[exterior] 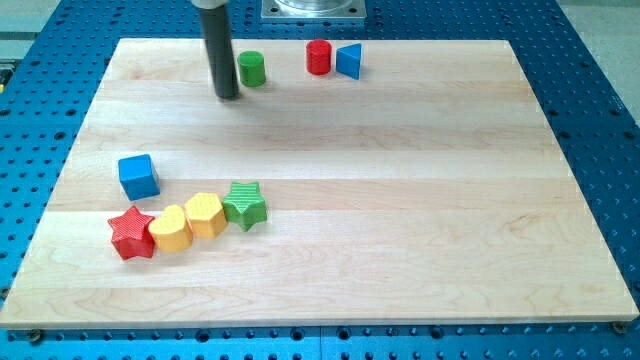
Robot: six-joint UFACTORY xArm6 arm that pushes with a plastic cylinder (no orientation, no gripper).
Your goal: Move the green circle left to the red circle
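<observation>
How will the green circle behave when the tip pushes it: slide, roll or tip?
The green circle stands upright on its flat end, so it will probably slide, not roll. It is short and squat, so tipping seems unlikely. Its round side may slip off my tip, which sits just to its left, if contact is off-centre. The wooden board looks smooth.

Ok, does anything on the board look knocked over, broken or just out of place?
Nothing stands out. All blocks sit flat on the board: green circle, red circle and blue triangle near the top; blue cube, red star, two yellow blocks and green star lower left. My tip is just left of the green circle.
</observation>
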